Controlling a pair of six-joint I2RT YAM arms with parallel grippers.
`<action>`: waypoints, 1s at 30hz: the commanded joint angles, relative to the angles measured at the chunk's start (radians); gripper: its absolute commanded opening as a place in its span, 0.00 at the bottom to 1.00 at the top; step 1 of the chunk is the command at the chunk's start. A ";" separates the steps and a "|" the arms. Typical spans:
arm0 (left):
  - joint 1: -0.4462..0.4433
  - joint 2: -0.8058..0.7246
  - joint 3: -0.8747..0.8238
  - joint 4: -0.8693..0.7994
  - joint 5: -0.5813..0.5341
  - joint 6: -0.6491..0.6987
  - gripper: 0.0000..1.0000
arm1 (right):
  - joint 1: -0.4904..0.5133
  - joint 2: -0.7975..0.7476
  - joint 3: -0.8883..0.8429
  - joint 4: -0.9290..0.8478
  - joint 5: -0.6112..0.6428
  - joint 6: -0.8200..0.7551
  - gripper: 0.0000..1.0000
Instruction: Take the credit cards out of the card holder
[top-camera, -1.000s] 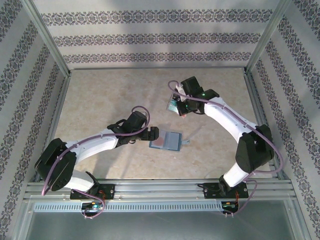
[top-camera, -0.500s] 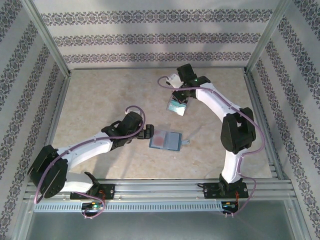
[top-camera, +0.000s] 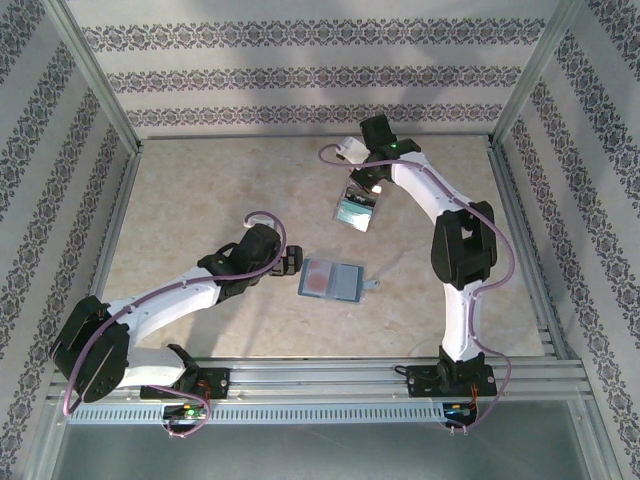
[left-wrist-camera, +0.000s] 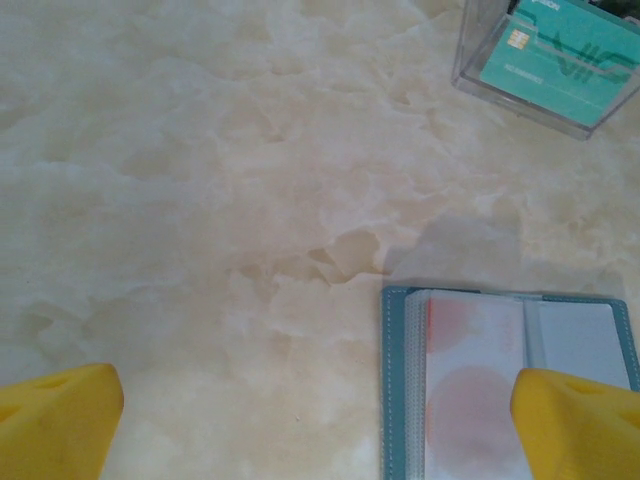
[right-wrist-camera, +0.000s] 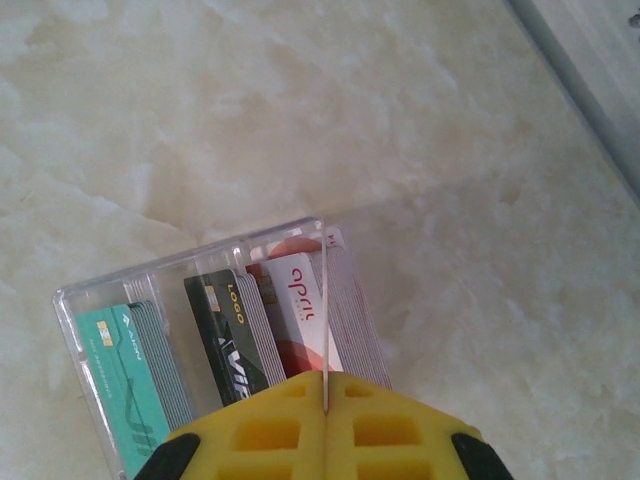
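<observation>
The card holder (top-camera: 331, 281), a slate blue-grey wallet, lies open and flat in mid-table. A pinkish credit card (left-wrist-camera: 470, 370) shows through its clear sleeve. My left gripper (top-camera: 291, 263) is open just left of the wallet. In the left wrist view one yellow fingertip (left-wrist-camera: 575, 425) overlaps the holder (left-wrist-camera: 400, 400) and the other stands over bare table. Farther back, my right gripper (top-camera: 366, 186) is shut on a thin credit card (right-wrist-camera: 326, 310), seen edge-on. It holds the card over the back end of a clear box (right-wrist-camera: 190, 268).
The clear plastic box (top-camera: 357, 209) holds teal, black and red-white cards upright in rows. It also sits at the top right of the left wrist view (left-wrist-camera: 545, 60). A metal frame rail (right-wrist-camera: 590, 60) and patterned walls ring the marble table.
The right arm has swung its elbow up and carried the gripper back, with the card still in it over the clear box. The left gripper has drawn slightly left, away from the wallet.
</observation>
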 joint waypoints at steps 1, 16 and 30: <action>0.017 -0.031 -0.004 0.014 -0.034 0.007 0.99 | -0.006 0.025 0.044 -0.029 -0.028 -0.037 0.00; 0.033 -0.067 -0.016 0.010 -0.035 0.002 0.99 | -0.042 0.063 0.072 -0.059 -0.074 -0.065 0.00; 0.052 -0.100 -0.021 -0.001 -0.036 0.018 0.99 | -0.056 0.059 0.017 -0.030 -0.119 -0.088 0.00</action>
